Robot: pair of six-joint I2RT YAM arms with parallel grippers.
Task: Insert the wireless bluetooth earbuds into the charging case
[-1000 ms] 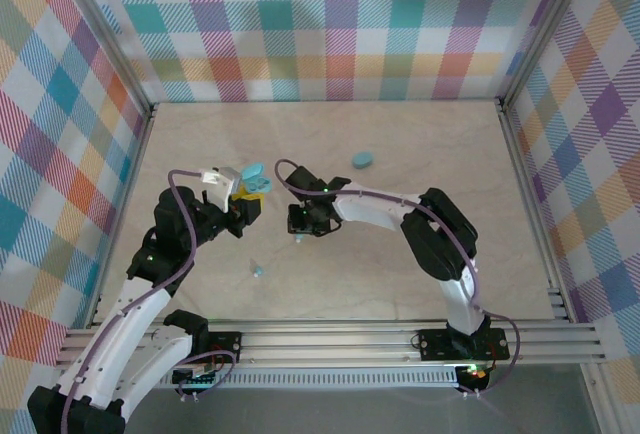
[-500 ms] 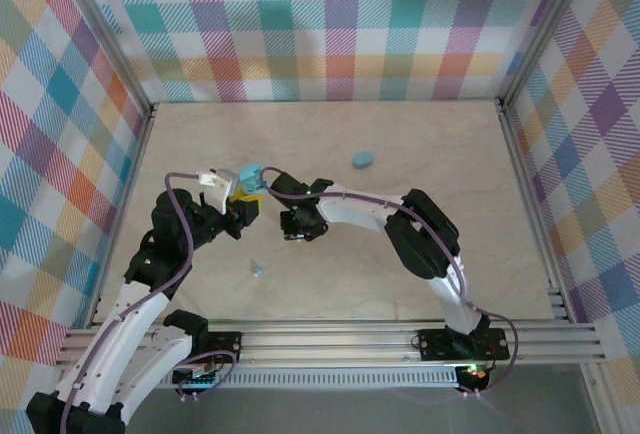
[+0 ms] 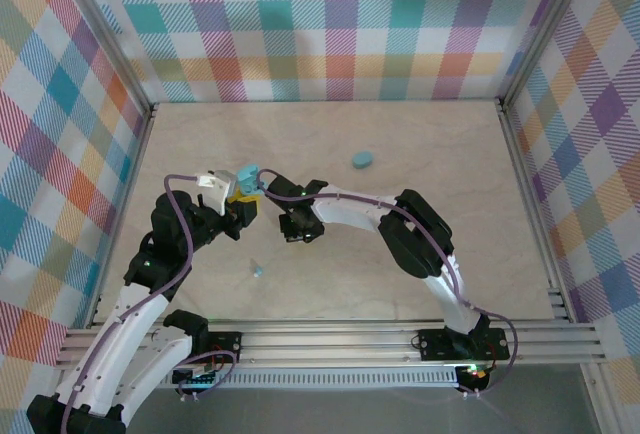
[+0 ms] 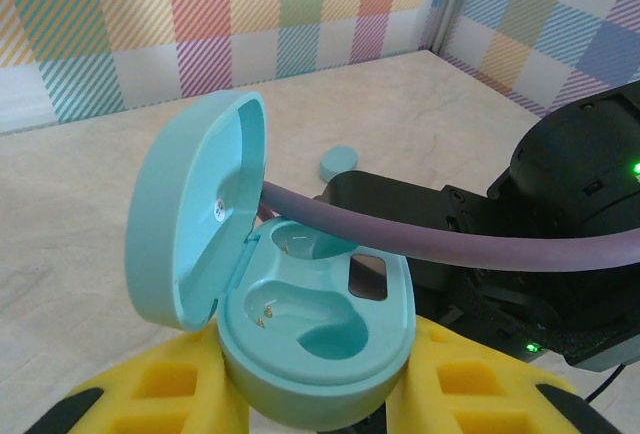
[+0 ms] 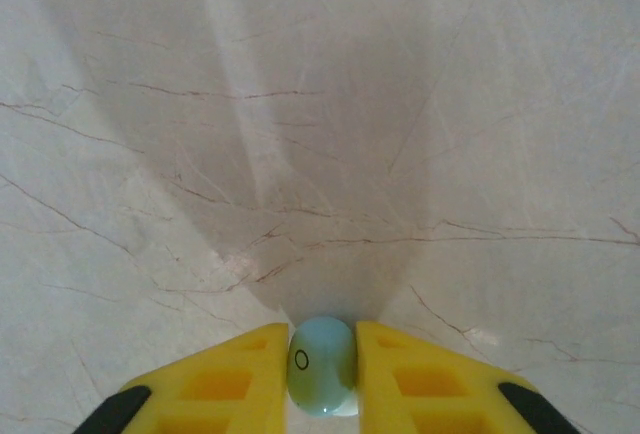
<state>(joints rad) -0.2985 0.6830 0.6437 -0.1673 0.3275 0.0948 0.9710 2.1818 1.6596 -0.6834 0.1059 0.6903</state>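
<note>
The left gripper (image 4: 320, 399) is closed on the base of the charging case (image 4: 320, 326). The case's lid stands open at 10 o'clock, and both sockets are empty. In the top view the right gripper (image 5: 322, 349) sits near the case at 4 o'clock, pinching one earbud (image 5: 321, 366) between nearly closed fingers. A loose earbud (image 3: 258, 271) lies on the table (image 3: 450, 234) at 7 o'clock from that gripper, and a second case (image 3: 362, 160) lies at 1 o'clock.

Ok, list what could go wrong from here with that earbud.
1. The tiny light-blue plastic earbud sits pinched at the very tips of the right tool; it might slip out.
2. The purple cable crosses just behind the open light-blue oval charging case in the left tool; it could knock the lid or block entry.
</note>
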